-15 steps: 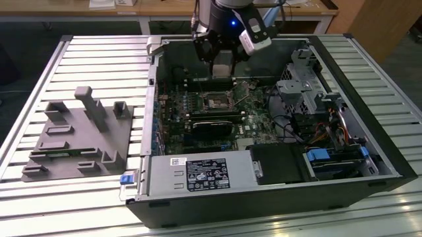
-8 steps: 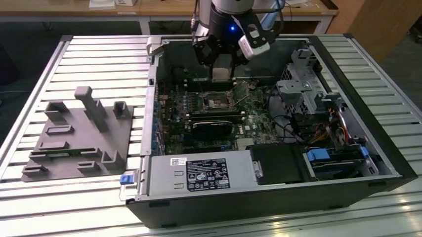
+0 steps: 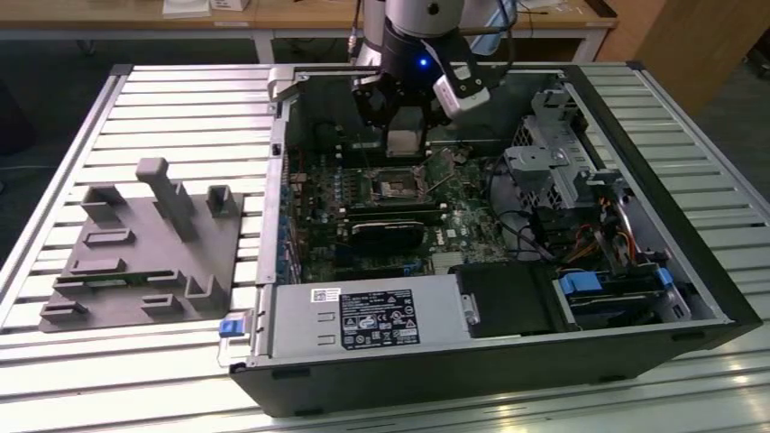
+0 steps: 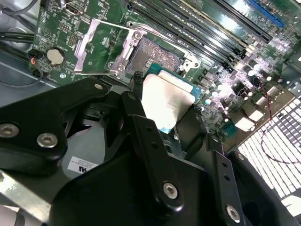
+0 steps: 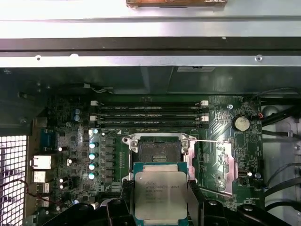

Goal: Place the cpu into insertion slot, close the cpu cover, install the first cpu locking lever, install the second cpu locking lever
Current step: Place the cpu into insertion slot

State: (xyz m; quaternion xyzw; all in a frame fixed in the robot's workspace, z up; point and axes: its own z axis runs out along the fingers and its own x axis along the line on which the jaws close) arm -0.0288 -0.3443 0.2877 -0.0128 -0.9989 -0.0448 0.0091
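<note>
One gripper (image 3: pixel 406 135) hangs inside the open computer case (image 3: pixel 481 383), its fingers closed narrow on the edges of the chip (image 5: pixel 160 194). In the exterior view, the socket (image 3: pixel 398 185) sits at six o'clock from the chip, apart from it and bare. The metal cover (image 5: pixel 221 165) lies swung open just beside the socket.
</note>
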